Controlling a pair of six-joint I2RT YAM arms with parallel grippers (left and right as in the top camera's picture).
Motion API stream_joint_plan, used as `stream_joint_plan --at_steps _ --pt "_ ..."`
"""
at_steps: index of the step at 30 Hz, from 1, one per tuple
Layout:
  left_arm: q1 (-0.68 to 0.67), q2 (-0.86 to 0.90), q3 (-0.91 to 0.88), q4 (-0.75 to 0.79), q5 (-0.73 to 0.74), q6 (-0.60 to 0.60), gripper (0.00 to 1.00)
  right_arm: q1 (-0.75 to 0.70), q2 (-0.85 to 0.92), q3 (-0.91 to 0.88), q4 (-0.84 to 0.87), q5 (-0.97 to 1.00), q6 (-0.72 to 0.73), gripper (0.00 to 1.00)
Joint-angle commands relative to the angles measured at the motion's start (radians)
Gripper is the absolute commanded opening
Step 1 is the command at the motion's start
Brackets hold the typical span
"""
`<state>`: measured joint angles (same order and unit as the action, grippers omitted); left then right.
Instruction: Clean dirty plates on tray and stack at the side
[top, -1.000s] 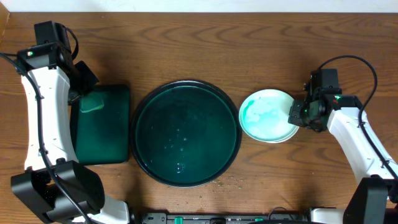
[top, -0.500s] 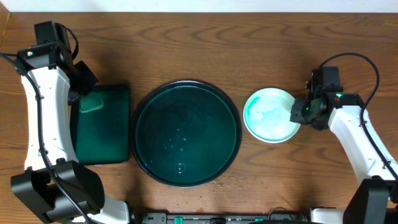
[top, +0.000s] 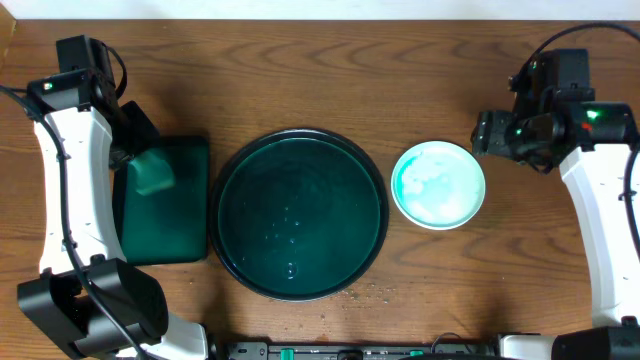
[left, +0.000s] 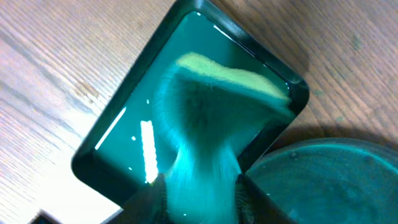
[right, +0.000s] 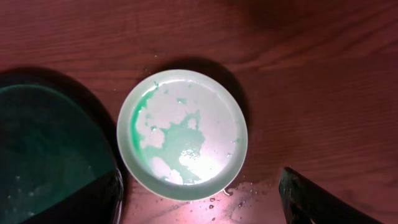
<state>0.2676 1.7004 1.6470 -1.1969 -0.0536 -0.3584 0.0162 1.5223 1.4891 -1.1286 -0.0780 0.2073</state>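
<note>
While the left gripper (left: 200, 198) hangs over the small rectangular tray (top: 185, 235) on the left, it's opening to let go of a green sponge (top: 151, 172). The wrist view has the sponge coming free of the two dark fingers, blurred, its pale yellow-green edge out over the tray's wet, shiny floor. Whether the sponge touches that floor, I can't tell.

Over to the middle: the big round tray (top: 228, 165) sits bare and dark green, glistening, with a few droplets on its surface. It lies just beside the rectangular tray, rims close but apart.

Now the right side, and that's where the plate (top: 437, 185) is: flat on the wooden table (top: 320, 80), just right of the round tray, a narrow strip of wood between them. From above only one plate face shows. It's pale mint-white with green smears, heaviest along its left side and through the centre in the right wrist view.

The right gripper (right: 201, 173) is up and off to the plate's upper right in the overhead view, not touching it. Its fingers (right: 311, 202) are spread wide in the wrist view and hold nothing, and the plate shows in full above them. A few water drops (right: 225, 191) dot the wood at the plate's near rim, and small specks (top: 372, 292) lie by the round tray's lower right edge.
</note>
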Motion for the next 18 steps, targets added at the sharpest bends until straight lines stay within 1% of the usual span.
stream_joint_plan --at_steps 1,2,12,15,16,17,18 --pt "0.002 0.000 -0.007 -0.003 -0.011 0.009 0.43 0.006 -0.013 0.034 -0.019 -0.011 -0.014 0.79" --pt "0.002 0.000 -0.007 -0.003 -0.010 0.009 0.86 0.006 -0.013 0.037 -0.024 -0.019 -0.015 0.78" --pt "0.002 0.000 -0.007 -0.018 -0.011 0.009 0.86 0.006 -0.024 0.038 -0.028 -0.036 -0.023 0.77" --pt "0.002 0.000 -0.007 -0.018 -0.011 0.009 0.86 0.006 -0.024 0.038 -0.027 -0.036 -0.023 0.77" --pt "0.002 0.000 -0.007 -0.018 -0.011 0.009 0.86 0.006 -0.024 0.038 -0.027 -0.036 -0.022 0.80" --pt "0.002 0.000 -0.007 -0.018 -0.011 0.009 0.86 0.006 -0.024 0.038 -0.027 -0.037 -0.021 0.87" --pt "0.002 0.000 -0.007 -0.018 -0.011 0.009 0.86 0.006 -0.024 0.038 -0.027 -0.036 -0.021 0.99"
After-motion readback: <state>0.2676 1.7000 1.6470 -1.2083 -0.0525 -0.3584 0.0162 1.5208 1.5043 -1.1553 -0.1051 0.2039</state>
